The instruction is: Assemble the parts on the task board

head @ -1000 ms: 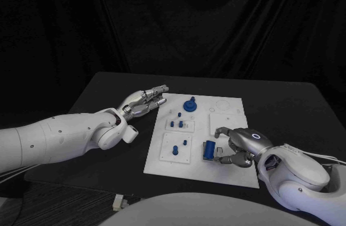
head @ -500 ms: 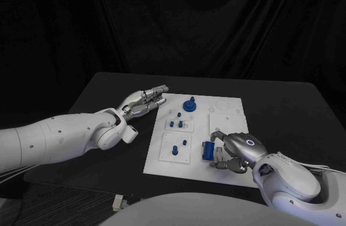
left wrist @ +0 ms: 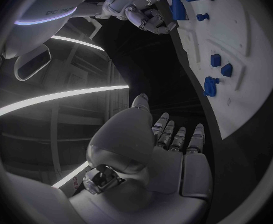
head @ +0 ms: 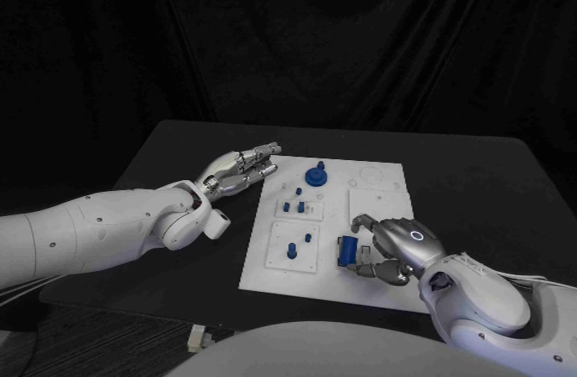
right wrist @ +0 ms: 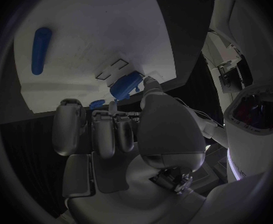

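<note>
The white task board (head: 383,287) lies in the middle of the table. A short blue block (head: 348,250) lies flat on its near right part. My right hand (head: 397,245) is over it with thumb and fingers apart, not gripping the blue block (right wrist: 125,86). A round blue knob (head: 316,175) stands at the board's far side, and small blue pegs (head: 296,202) stand in the left panels. My left hand (head: 241,170) hovers at the board's far left edge, fingers stretched out side by side, holding nothing. In the left wrist view my left hand (left wrist: 168,149) is beside the board (left wrist: 255,45).
A long blue peg (right wrist: 40,50) stands in the near left panel. One more peg stands in the near left panel. The black table (head: 481,177) surrounds the board, with dark curtains behind.
My right hand has moved only a little over the blue block, and its fingers are about as open as before. The block lies where it was. The left hand has not moved.
</note>
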Robot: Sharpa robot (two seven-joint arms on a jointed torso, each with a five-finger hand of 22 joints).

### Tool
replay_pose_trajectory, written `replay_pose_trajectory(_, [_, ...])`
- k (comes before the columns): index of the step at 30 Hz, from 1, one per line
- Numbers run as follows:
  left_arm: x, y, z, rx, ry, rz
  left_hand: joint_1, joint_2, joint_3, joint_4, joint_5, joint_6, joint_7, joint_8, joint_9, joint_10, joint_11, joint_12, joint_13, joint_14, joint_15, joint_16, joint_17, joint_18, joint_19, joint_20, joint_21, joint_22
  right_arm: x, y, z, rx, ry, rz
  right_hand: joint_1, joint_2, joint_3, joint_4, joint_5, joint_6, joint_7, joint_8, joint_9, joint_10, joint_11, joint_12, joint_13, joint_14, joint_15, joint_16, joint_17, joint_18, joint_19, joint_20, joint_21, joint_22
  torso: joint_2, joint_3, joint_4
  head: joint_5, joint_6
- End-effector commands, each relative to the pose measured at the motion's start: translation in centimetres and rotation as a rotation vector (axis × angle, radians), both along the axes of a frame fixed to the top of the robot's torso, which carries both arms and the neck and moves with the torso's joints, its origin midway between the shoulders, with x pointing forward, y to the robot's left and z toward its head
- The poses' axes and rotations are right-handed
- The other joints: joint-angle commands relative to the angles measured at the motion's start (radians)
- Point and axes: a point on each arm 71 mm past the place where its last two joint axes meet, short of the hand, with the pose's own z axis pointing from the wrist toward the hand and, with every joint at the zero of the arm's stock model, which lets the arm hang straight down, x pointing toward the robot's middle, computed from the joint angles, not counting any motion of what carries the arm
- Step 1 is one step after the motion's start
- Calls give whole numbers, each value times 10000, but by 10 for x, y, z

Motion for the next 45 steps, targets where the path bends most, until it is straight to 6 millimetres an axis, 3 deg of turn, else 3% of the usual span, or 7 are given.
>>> replay_pose_trajectory(1, [-2,-3,8,-763,-958,-375,126,26,55,-14,47,19,27,28,11,-14,86,35,10,-4,103,-36,-16,174,-19,84,35,13,1,0,-1,-14,-171,-181,63,140,60,-1,231,-57,-31,114,-138,1043,46,35,2634,924,14,-47,2167,66,-59,38,-83,1804,3,2,10,-22,0])
replay_pose_trajectory(22, [-3,-4,8,-786,-883,-438,190,35,84,-29,71,51,53,29,13,-13,107,35,10,-4,131,-36,-16,173,-13,115,40,18,0,4,-7,-365,81,-24,236,138,33,-29,513,23,-27,360,-457,1043,52,35,2634,926,16,-46,2169,67,-56,34,-97,1803,3,2,7,-12,0])
replay_pose_trajectory(28, [-3,-5,7,-795,-865,-458,215,35,95,-30,83,78,69,31,15,-14,116,31,9,-4,143,-36,-16,172,-11,126,42,20,1,5,-7,-348,75,32,451,229,15,-39,1809,215,-52,666,-924,1043,32,35,2634,935,-2,-33,2195,67,-46,21,-108,1805,-1,2,8,-19,0])
replay_pose_trajectory(30, [-3,-5,7,-798,-860,-463,215,35,95,-30,83,78,69,31,15,-14,116,31,9,-4,143,-36,-16,172,-11,126,42,20,1,6,-7,-349,76,51,564,247,19,-53,2584,390,-72,827,-1155,1043,10,35,2634,939,-17,-26,2207,63,-31,9,-92,1812,-1,1,8,-9,0])
replay_pose_trajectory(37, [-3,-5,7,-802,-832,-481,235,46,108,-28,91,87,82,32,15,-13,125,32,9,-4,160,-36,-16,171,-8,136,45,24,1,6,-7,-235,72,93,781,280,67,-50,3811,733,-105,1124,-1806,1043,-22,35,2634,954,-45,-1,2255,51,8,-19,-52,1831,3,2,7,-4,0])
replay_pose_trajectory(38, [-3,-5,7,-803,-827,-485,244,51,114,-26,93,88,86,31,15,-12,130,35,10,-4,168,-36,-16,170,-5,142,47,27,1,6,-7,-190,71,94,807,299,108,-47,4184,891,-112,1192,-1944,1043,-30,35,2634,960,-53,8,2274,46,23,-25,-29,1839,2,1,8,-5,0])
replay_pose_trajectory(45, [-3,-5,6,-803,-805,-493,244,51,114,-26,93,88,86,31,15,-12,130,35,10,-4,168,-36,-16,170,-5,142,47,27,0,7,-6,44,37,145,754,329,267,-23,5033,1222,-110,1244,-2457,1043,-37,35,2634,977,-58,37,2331,32,62,-34,25,1859,0,3,7,11,0])
